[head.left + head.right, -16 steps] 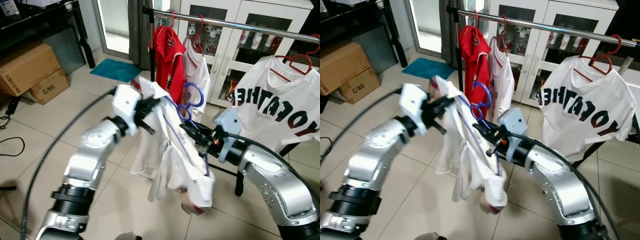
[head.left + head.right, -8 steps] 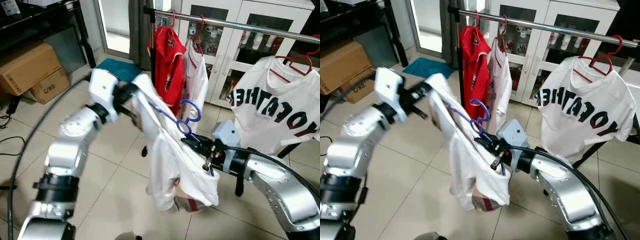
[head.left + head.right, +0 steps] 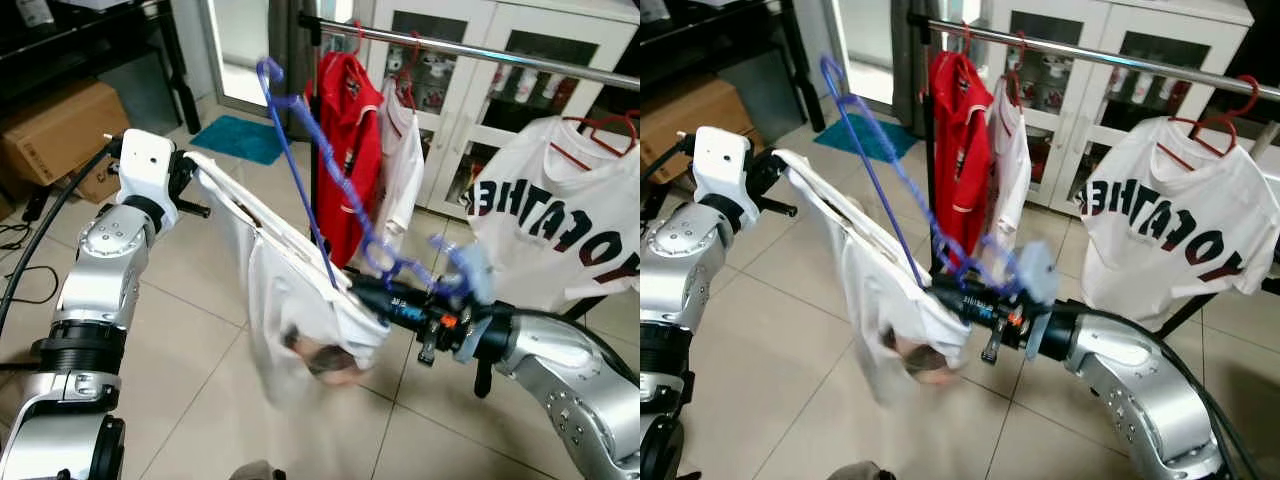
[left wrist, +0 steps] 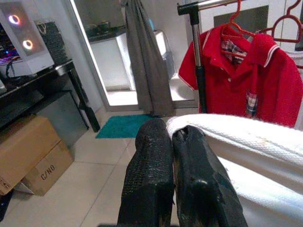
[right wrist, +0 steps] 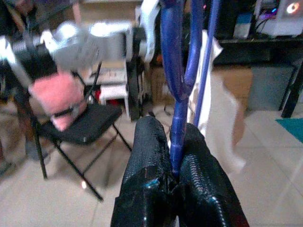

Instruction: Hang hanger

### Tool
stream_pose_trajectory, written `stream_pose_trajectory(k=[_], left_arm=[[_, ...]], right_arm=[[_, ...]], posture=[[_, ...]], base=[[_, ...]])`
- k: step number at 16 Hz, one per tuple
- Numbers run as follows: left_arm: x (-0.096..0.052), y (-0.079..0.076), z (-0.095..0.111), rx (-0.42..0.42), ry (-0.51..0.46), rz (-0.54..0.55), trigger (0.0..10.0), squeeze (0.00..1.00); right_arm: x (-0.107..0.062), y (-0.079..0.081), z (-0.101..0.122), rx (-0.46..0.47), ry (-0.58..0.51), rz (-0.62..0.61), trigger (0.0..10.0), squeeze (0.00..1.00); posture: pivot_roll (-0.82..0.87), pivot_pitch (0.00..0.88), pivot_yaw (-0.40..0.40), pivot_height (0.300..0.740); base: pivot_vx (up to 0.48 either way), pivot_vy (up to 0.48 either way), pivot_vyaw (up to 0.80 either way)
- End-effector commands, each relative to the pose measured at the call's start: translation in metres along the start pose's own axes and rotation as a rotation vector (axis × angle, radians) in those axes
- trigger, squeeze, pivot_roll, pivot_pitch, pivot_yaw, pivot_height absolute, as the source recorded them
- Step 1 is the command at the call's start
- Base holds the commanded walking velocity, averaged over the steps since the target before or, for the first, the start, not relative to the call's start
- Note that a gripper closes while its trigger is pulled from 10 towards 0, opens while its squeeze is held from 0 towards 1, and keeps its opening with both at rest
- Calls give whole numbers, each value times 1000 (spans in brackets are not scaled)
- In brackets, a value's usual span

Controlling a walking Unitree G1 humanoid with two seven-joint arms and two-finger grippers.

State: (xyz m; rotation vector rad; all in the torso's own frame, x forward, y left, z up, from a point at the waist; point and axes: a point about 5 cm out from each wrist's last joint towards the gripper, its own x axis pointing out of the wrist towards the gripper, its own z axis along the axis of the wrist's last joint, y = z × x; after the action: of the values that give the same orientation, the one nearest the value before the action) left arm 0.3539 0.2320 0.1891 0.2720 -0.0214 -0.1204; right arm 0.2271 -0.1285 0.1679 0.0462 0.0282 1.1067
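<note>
Hanger (image 3: 300, 150) | pinched in R gripper (image 5: 176, 130) | L gripper (image 4: 171, 137) grips shirt (image 3: 290, 300)

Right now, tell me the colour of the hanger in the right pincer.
Blue. The hanger shows best in the right wrist view, clamped in the right pincer.

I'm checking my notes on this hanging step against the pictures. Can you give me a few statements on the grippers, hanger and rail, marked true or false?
1. The right gripper is shut on the blue hanger. True.
2. The left gripper is open and holds nothing. False: it is shut on the white shirt.
3. The blue hanger already hangs on the clothes rail. False: it is held in front of the rail.
4. A red shirt hangs on the rail. True.
</note>
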Motion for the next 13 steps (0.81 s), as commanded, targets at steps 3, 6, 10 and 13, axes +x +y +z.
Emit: stream_pose_trajectory(k=[3,6,10,13], left_arm=[[-3,-34,17,-47,-112,-208,0,0],[-21,-86,12,-49,-117,-548,0,0],[-41,-101,0,-80,-70,-659,0,0],[-43,-80,-16,-145,-9,-396,3882,0]], right_arm=[[4,-34,0,58,-80,-330,0,0],[12,-48,2,107,-151,-517,0,0],[-6,-77,1,160,-240,-865,0,0],[-3,-72,-23,121,-26,-847,10000,0]], posture=[[-52,0,9,740],[-52,0,9,740],[-48,0,4,740],[-40,0,2,740]], base=[[0,0,0],[0,0,0],[0,0,0],[0,0,0]])
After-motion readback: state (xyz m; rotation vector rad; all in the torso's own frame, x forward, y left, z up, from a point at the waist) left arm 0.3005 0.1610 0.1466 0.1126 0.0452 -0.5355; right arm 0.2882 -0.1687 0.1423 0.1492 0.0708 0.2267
